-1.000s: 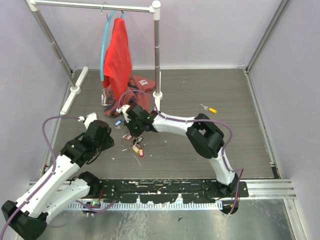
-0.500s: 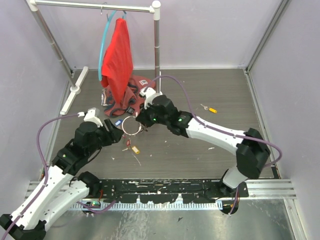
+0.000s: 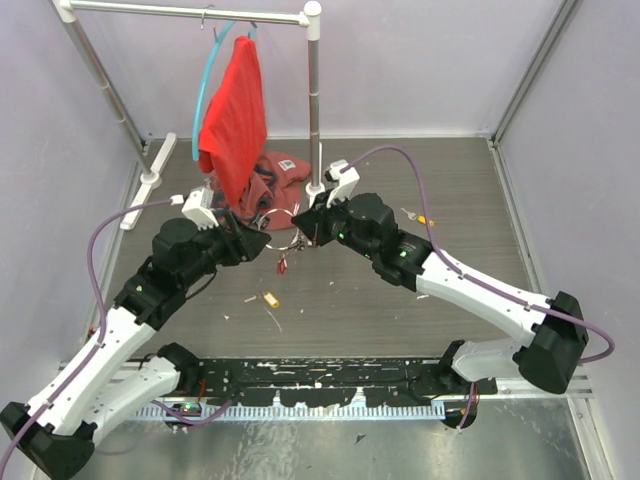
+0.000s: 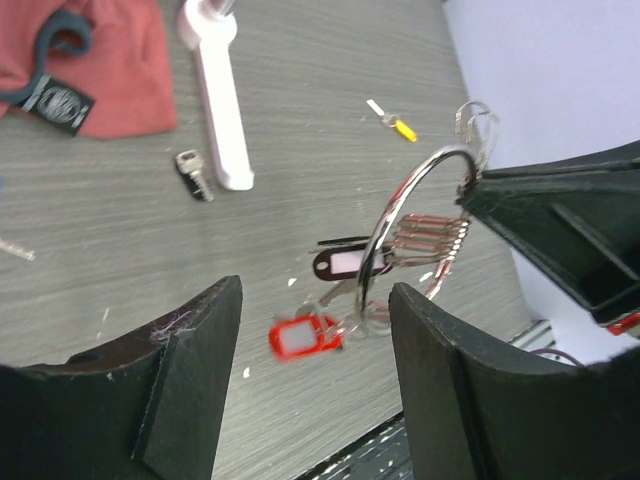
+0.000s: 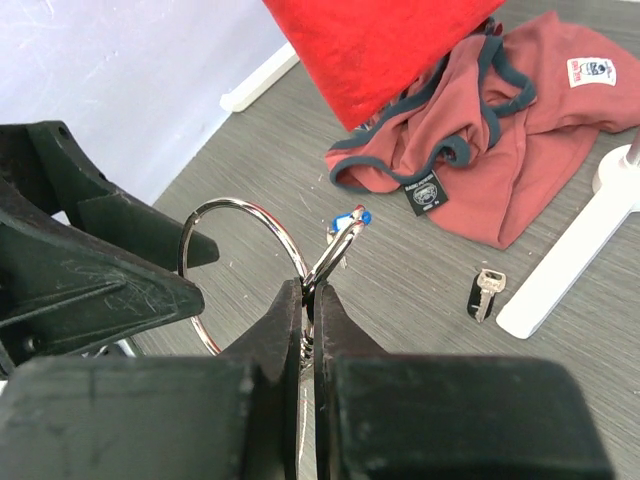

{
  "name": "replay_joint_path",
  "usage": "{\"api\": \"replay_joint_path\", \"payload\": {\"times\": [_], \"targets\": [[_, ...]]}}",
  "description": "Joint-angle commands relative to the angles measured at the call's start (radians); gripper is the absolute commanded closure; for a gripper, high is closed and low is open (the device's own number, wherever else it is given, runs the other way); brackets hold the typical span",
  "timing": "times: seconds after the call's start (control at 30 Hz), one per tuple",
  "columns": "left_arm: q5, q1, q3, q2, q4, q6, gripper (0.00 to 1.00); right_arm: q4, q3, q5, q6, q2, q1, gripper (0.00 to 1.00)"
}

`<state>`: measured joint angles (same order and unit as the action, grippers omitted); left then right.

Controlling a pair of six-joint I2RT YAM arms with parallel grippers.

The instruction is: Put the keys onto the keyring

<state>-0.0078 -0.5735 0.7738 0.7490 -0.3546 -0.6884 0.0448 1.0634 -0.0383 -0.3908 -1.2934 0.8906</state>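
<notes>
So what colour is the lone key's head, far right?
Yellow; the lone key shows best from the left wrist.

Both arms lean in toward the middle of the frame, just below the rack's white post (image 3: pixel 314 100). The left hand (image 3: pixel 252 243) and the right hand (image 3: pixel 306 224) nearly meet there. The keyring (image 3: pixel 282 222) sits between them, at the right hand's tip, and red-tagged keys (image 3: pixel 283 263) dangle under it. A yellow-tagged key (image 3: pixel 270 299) lies lower down on the desk (image 3: pixel 400 300), and another key (image 3: pixel 422 218) lies well off to the right. At upper left a red shirt (image 3: pixel 232 110) hangs from a teal hanger (image 3: pixel 207 90), with a darker shirt (image 3: pixel 280 172) crumpled beneath.
</notes>
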Motion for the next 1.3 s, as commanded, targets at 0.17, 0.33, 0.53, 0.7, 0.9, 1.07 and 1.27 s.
{"api": "replay_joint_path", "payload": {"times": [0.17,0.33,0.53,0.7,0.9,1.07,1.27], "targets": [[0.16,0.003,0.131,0.103,0.151,0.038,0.37,0.065,0.008,-0.025,0.008,0.11,0.004,0.99],[0.221,0.003,0.183,0.155,0.169,0.059,0.51,0.058,0.012,0.011,0.029,0.124,0.003,0.99],[0.288,0.003,0.255,0.2,0.159,0.125,0.89,0.036,0.02,0.038,0.054,0.157,0.004,0.99],[0.348,0.001,0.325,0.206,0.094,0.239,1.0,-0.036,0.025,-0.057,0.033,0.222,0.003,0.76],[0.377,0.003,0.417,0.19,-0.035,0.41,1.0,-0.123,0.014,-0.165,-0.006,0.339,0.004,0.59],[0.477,0.001,0.477,0.178,-0.097,0.541,1.0,-0.24,0.043,-0.239,-0.073,0.386,0.004,0.49],[0.672,0.001,0.593,0.206,-0.193,0.647,1.0,-0.235,0.026,0.012,0.039,0.422,0.004,0.5]]}}
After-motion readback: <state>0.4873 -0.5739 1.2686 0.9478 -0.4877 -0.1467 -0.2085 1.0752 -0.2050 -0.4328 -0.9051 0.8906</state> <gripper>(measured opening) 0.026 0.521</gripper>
